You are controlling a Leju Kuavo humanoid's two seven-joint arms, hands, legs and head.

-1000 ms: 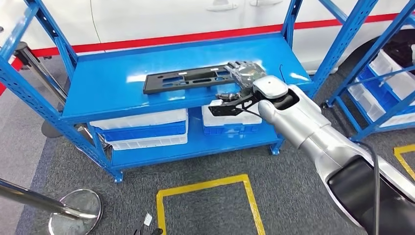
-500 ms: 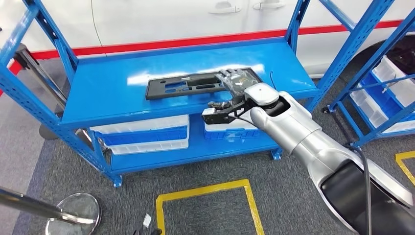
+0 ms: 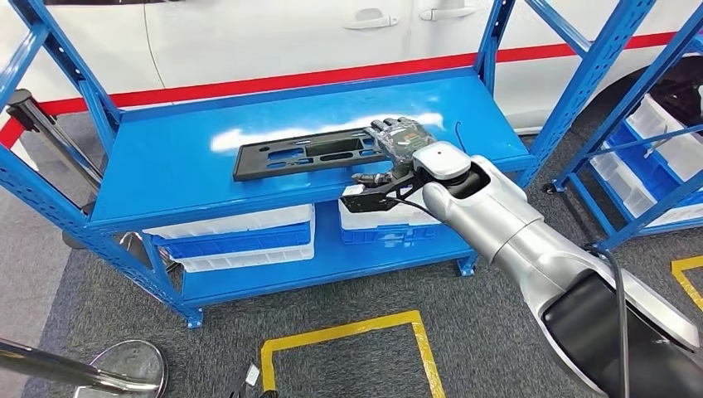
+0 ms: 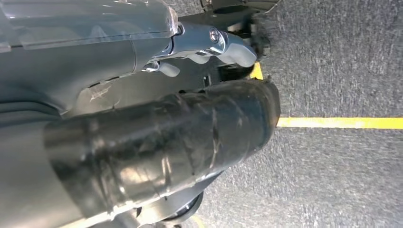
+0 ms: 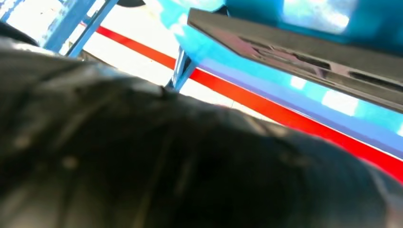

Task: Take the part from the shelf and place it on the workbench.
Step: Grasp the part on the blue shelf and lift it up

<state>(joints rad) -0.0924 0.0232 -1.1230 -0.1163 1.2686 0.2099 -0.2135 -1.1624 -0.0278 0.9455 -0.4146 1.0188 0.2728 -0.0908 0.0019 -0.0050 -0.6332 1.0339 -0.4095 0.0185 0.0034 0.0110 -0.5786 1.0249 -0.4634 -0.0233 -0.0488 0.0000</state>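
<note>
- One long flat black part [image 3: 307, 152], with slots cut through it, lies on the glossy blue shelf [image 3: 174, 170]; no writing can be read on it.
- The right hand [image 3: 400, 137] rests on the part's right end; whether its fingers grip is not clear.
- Since half a second ago the part has stayed in about the same place.
- The left hand [image 4: 157, 142] hangs over grey carpet, fingers curled in.

part [image 3: 311, 153] on shelf [image 3: 174, 174], robot hand [image 3: 400, 139] at its right end, bins [image 3: 240, 232] beneath
</note>
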